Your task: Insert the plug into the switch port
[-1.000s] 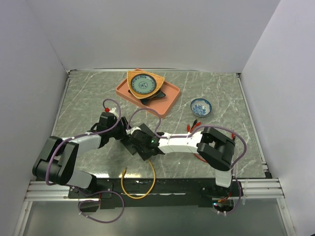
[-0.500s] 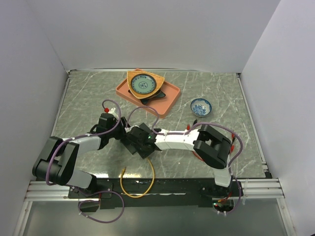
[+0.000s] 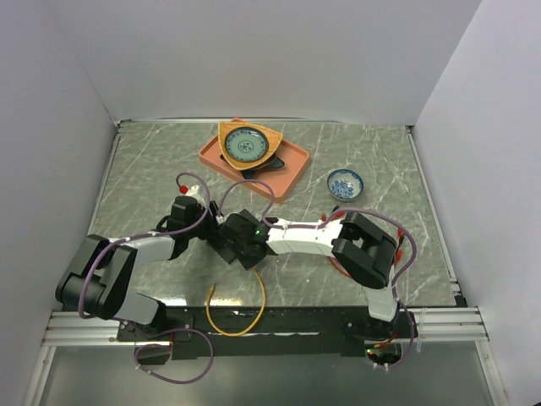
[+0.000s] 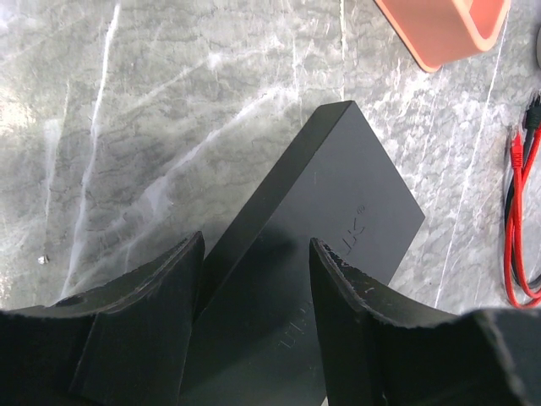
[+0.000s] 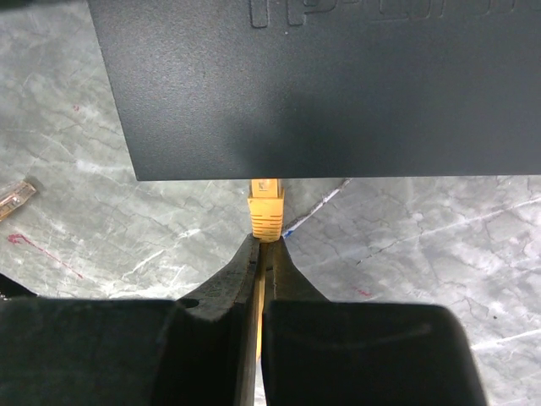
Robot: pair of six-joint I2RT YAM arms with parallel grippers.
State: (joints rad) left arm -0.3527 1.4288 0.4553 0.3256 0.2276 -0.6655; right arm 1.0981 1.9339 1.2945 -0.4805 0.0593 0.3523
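1. near the front middle of the marble bench (image 3: 152, 169), a flat matte-black switch (image 4: 338, 211) lies under both wrists.
2. the left fingers (image 4: 152, 304) stand spread: one sits beside the switch's long side and the other over its top face. whether they press on it i cannot tell.
3. the right fingers (image 5: 228, 279) are pressed together, pinching the yellow plug (image 5: 265, 211) at the rear of its boot. the yellow cable (image 3: 235, 335) runs back between them.
4. the plug's tip meets the switch's long edge near one corner. the switch port is hidden under that edge, so how deep the plug sits cannot be told.
5. a clear connector (image 5: 15, 199) lies on the bench, apart from the plug.
6. behind the switch, an orange tray (image 3: 289, 169) holds a triangular orange dish with a blue-patterned plate (image 3: 247, 145). a small blue-and-white bowl (image 3: 345, 183) sits to the tray's right, and red leads (image 4: 520, 211) lie near the switch.
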